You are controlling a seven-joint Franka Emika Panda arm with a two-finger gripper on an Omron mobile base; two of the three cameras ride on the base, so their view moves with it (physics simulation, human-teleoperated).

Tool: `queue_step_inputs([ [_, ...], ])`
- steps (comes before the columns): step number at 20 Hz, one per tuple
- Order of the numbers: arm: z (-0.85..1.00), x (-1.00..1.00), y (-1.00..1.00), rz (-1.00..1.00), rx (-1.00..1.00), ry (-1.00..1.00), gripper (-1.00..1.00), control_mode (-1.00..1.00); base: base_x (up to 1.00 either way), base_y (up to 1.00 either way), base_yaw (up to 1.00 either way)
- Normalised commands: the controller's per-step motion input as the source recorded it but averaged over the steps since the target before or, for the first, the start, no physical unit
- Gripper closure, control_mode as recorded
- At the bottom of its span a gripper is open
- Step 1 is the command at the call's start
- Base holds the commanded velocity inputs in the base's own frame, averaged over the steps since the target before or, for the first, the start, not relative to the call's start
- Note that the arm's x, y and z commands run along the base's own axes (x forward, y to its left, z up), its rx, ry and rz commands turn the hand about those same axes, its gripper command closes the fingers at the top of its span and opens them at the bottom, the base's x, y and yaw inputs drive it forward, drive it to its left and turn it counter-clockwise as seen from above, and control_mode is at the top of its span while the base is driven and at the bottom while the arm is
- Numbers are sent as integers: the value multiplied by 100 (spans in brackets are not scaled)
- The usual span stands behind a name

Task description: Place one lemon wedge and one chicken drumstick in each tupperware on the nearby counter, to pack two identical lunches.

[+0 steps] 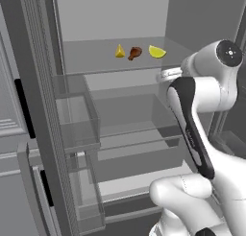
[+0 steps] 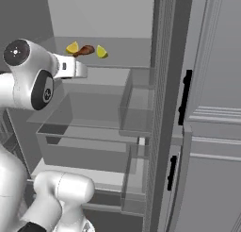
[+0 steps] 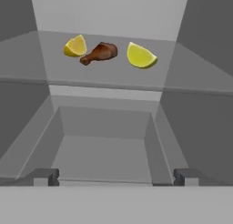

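Lemon wedges [image 1: 120, 51] [image 1: 157, 51] flank a dark drumstick [image 1: 135, 53] on the open fridge's upper shelf [image 1: 86, 60] in the left base view. From the right base view the drumstick [image 2: 84, 50] lies above and beyond the arm. In the hand view the gripper [image 3: 116, 176] stands open and empty, the drumstick [image 3: 100, 53] ahead, bone pointing left, above an empty clear drawer [image 3: 104, 123].

- I see a deep yellow lemon wedge [image 3: 75, 46] upper left of the frame.
- Dark reddish-brown chicken drumstick [image 3: 100, 53] beside it.
- Paler yellow-green lemon wedge [image 3: 140, 56].
- Grey fridge shelf [image 3: 109, 75].
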Motion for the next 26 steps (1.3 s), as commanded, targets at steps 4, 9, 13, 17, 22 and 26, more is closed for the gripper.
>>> queue_step_inputs([
  [4, 38, 49, -23, 0, 0, 1, -100, -100, 0, 0, 0],
  [9, 3, 63, -32, 0, 3, 8, -100, -100, 0, 0, 0],
  [13, 0, 80, -12, 0, 0, 6, -100, -100, 0, 0, 0],
  [17, -13, 92, 0, 0, 0, 6, -100, -100, 0, 0, 0],
  [22, -5, 80, -6, 0, 0, 5, -100, -100, 0, 0, 0],
  [26, 0, 76, -10, 1, 0, 9, -100, -100, 0, 0, 0],
])
